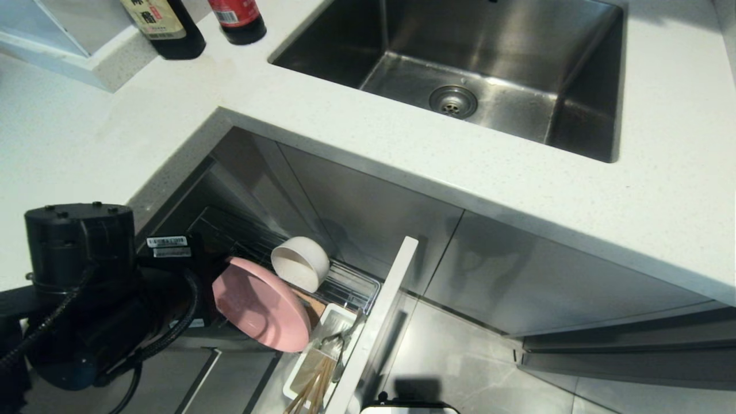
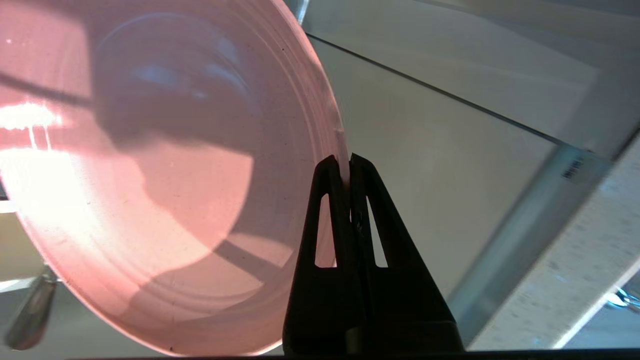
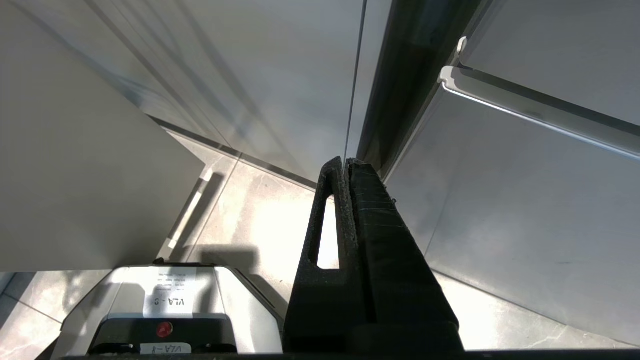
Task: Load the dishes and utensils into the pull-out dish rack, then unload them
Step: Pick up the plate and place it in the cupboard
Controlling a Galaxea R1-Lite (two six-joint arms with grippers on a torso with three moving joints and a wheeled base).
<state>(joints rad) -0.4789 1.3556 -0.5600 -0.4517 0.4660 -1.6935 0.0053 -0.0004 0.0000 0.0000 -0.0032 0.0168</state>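
**Left wrist view: pink plate pinched by its rim above the rack**

Left wrist view shows the left gripper with its 2 black fingers pressed together on the thin rim of the wide, flat, round pink plate; the plate stands on edge, tilted, its hollow face turned toward the camera.

Seen from the head camera, the pull-out dish rack, chrome wire with a pale flat cabinet front, stands drawn out from under the white stone countertop. All places below are given relative to that rack. The plate hangs tilted over the rack's middle, at the end of the black left arm, which reaches in from the rack's open side. I cannot tell whether the plate's lower edge touches the wires. The round cream-white bowl lies on its side about midway along the rack's far side, just beside the plate. The white utensil cup sits at the rack's outer end against the cabinet front, and several thin light-wood chopsticks and the slim grey metal spoon stand in it.

The rectangular steel sink is set in the countertop well beyond the rack, and 2 dark bottles stand on the countertop.

Right wrist view shows the right gripper with its jaws pressed together on nothing, hanging over the grey tiled floor, away from the rack
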